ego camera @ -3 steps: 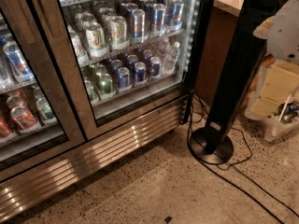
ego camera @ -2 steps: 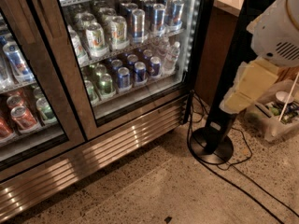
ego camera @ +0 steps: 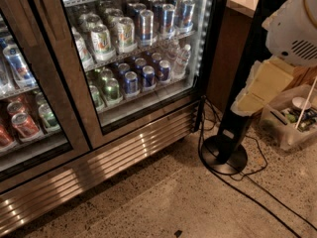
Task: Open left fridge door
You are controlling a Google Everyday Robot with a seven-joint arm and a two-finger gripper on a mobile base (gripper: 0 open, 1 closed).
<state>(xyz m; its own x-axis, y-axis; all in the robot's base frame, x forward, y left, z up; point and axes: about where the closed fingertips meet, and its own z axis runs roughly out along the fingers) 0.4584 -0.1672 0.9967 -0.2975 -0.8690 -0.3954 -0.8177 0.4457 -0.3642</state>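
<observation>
The left fridge door (ego camera: 22, 100) fills the left edge of the camera view, a glass pane in a bronze-brown metal frame, and it stands shut with red and blue cans behind it. Its twin, the right door (ego camera: 143, 58), is lit by a white strip and shows silver-blue cans. My gripper (ego camera: 257, 90) shows as a pale yellow piece under the white arm housing (ego camera: 297, 29) at the far right. It hangs in front of a black stand, well to the right of both doors and touching neither.
A tall black stand with a round base (ego camera: 225, 157) rises beside the fridge's right side, and black cables (ego camera: 247, 187) trail from it across the speckled floor. A clear plastic bin (ego camera: 292, 118) sits at the right. A metal grille (ego camera: 124, 157) runs under the doors.
My arm has swung in from the right edge, moving left until it covers the upper part of the black stand. The fridge doors have not moved.
</observation>
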